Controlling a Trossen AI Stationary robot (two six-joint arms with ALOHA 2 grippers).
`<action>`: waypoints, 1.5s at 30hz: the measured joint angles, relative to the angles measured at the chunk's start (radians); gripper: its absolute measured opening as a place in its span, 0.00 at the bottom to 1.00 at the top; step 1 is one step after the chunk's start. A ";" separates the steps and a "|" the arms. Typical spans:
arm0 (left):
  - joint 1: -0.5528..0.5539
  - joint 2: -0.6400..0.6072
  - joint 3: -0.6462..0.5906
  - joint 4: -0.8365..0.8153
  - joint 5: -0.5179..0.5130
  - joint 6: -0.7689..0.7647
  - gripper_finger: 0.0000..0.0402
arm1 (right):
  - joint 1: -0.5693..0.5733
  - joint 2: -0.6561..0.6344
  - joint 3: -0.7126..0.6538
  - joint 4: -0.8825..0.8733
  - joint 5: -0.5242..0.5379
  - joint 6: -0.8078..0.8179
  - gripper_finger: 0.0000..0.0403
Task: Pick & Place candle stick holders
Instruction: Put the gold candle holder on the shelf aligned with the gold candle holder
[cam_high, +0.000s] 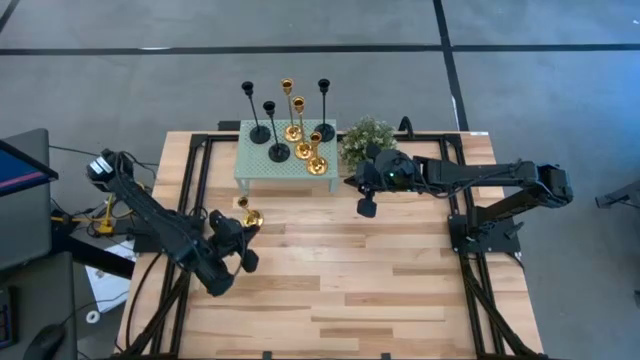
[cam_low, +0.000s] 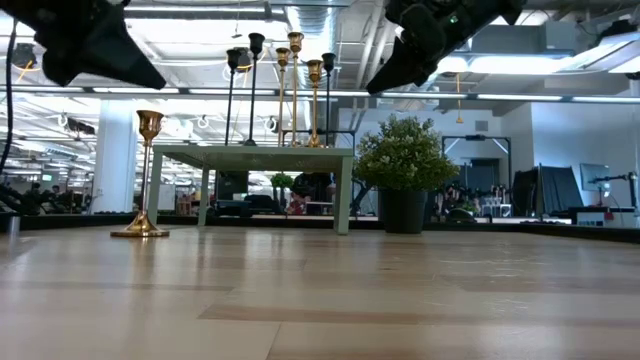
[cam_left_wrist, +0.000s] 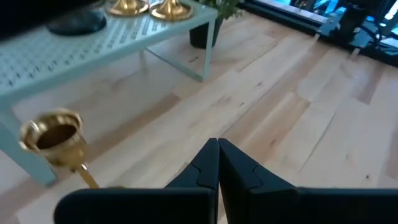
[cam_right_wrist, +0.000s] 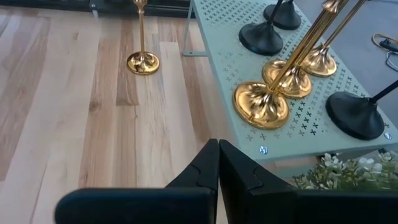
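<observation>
- The wooden desk (cam_high: 400, 290) carries a mint-green little table (cam_high: 250, 165) with a plant (cam_high: 366, 137) just beside it.
- Six holders (cam_high: 296, 130) stand on the little table (three black, three gold).
- One gold holder (cam_low: 142, 170) stands on the desk, beside the little table.
- Left tool (cam_high: 243, 245), fingers pressed together, hangs near that holder, empty.
- Right tool (cam_high: 365, 205), likewise pressed together, hovers by the plant.

On the pale wooden table (cam_high: 380, 290), the small mint-green mesh-top side table (cam_high: 250, 165) stands at the far edge. Six slim metal candle stick holders (cam_high: 300, 150) stand on it. A seventh, a gold metal candle stick holder (cam_high: 250, 215), stands on the wood just before its left corner. The bushy green potted plant (cam_high: 367, 138) sits just right of it. My left gripper (cam_high: 247, 262) hangs near the seventh holder; my right gripper (cam_high: 366, 208) hangs before the plant.
</observation>
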 joint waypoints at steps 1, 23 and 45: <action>0.000 0.017 0.000 -0.001 0.000 -0.027 0.00 | 0.000 0.000 0.000 -0.002 0.000 0.000 0.00; 0.086 0.250 -0.002 -0.256 0.373 -0.497 0.01 | -0.014 0.000 0.000 -0.090 0.000 0.004 0.00; 0.145 0.204 -0.113 -0.227 0.363 -0.466 0.32 | -0.021 0.000 0.000 -0.140 0.000 0.007 0.00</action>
